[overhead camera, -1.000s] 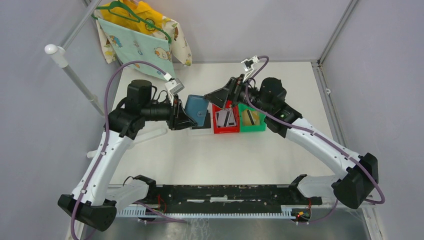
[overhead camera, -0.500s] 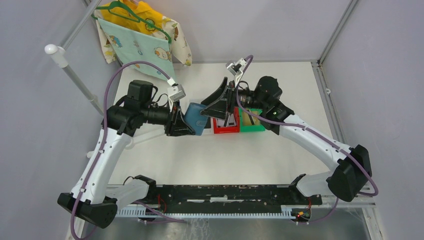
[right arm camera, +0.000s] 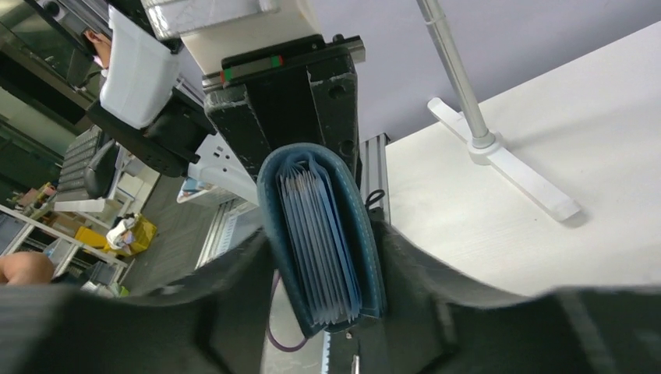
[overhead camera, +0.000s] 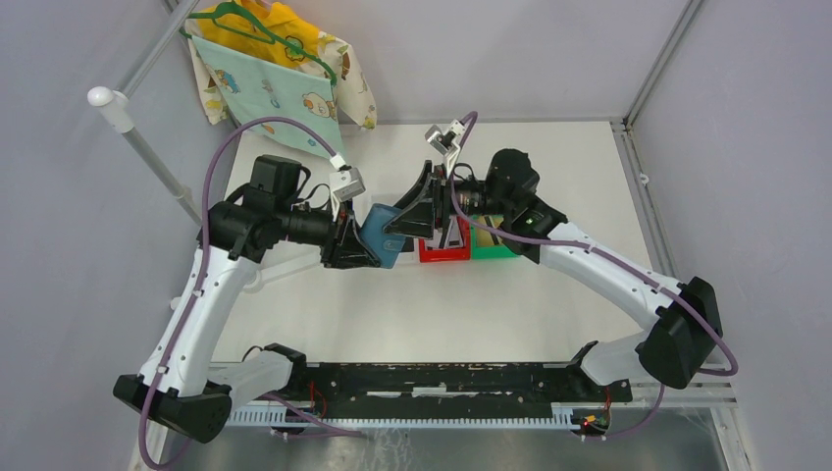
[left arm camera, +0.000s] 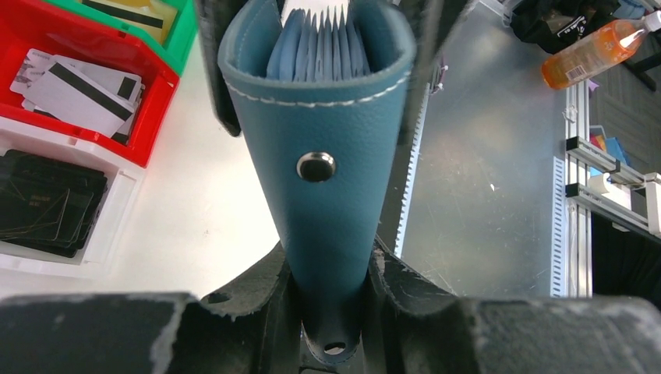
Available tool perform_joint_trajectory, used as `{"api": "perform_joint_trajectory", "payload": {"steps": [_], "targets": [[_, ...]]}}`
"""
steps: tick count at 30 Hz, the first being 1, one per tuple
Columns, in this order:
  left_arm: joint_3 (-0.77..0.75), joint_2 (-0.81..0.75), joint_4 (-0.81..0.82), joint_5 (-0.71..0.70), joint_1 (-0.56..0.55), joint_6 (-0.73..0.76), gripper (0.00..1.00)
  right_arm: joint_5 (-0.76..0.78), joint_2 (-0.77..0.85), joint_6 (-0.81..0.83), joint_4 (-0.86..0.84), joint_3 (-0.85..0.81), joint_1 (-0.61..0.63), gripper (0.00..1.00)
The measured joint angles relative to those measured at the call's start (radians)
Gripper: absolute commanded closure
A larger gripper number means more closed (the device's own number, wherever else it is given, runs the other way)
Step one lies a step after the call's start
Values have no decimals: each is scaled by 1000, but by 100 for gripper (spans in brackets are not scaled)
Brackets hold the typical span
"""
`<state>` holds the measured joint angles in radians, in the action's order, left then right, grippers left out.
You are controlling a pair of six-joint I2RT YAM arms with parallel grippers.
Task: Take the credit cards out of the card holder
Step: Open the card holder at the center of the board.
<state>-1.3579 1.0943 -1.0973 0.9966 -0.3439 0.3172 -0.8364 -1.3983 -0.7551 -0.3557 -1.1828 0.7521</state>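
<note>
The slate-blue card holder [overhead camera: 381, 235] hangs above the table between both arms, and my left gripper [overhead camera: 361, 245] is shut on its folded spine end. The left wrist view shows its snap stud and blue pocket leaves [left arm camera: 327, 156] between my fingers [left arm camera: 331, 273]. My right gripper [overhead camera: 407, 218] has come over the open end. In the right wrist view both fingers lie against the holder's covers [right arm camera: 319, 234]. White-grey striped credit cards [left arm camera: 78, 86] lie in the red bin [left arm camera: 156, 97], and black ones [left arm camera: 47, 206] in the white bin [left arm camera: 117, 206]. I see no card sticking out of the pockets.
A green bin [overhead camera: 495, 250] with a gold card [left arm camera: 132, 12] stands right of the red bin [overhead camera: 442, 255]. A patterned cloth on a green hanger [overhead camera: 275, 69] hangs at the back left from a white stand [overhead camera: 147, 157]. The stand's foot [right arm camera: 499, 156] rests on the table.
My right arm swung left from above the red bin to the holder, and its jaws narrowed around the open end. The left arm drew the holder slightly nearer and kept its grip.
</note>
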Motion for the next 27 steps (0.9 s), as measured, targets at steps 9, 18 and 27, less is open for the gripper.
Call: {"api": "perform_joint_trajectory", "payload": {"steps": [9, 18, 27], "targets": [[-23, 18, -29, -2, 0, 25, 15, 50, 8, 68, 58, -11, 3, 100], [38, -31, 118, -35, 0, -146, 36, 277, 169, -109, -305, 313, 5, 100], [62, -53, 221, 19, 2, -336, 78, 479, 164, -231, -556, 443, 101, 100]]}}
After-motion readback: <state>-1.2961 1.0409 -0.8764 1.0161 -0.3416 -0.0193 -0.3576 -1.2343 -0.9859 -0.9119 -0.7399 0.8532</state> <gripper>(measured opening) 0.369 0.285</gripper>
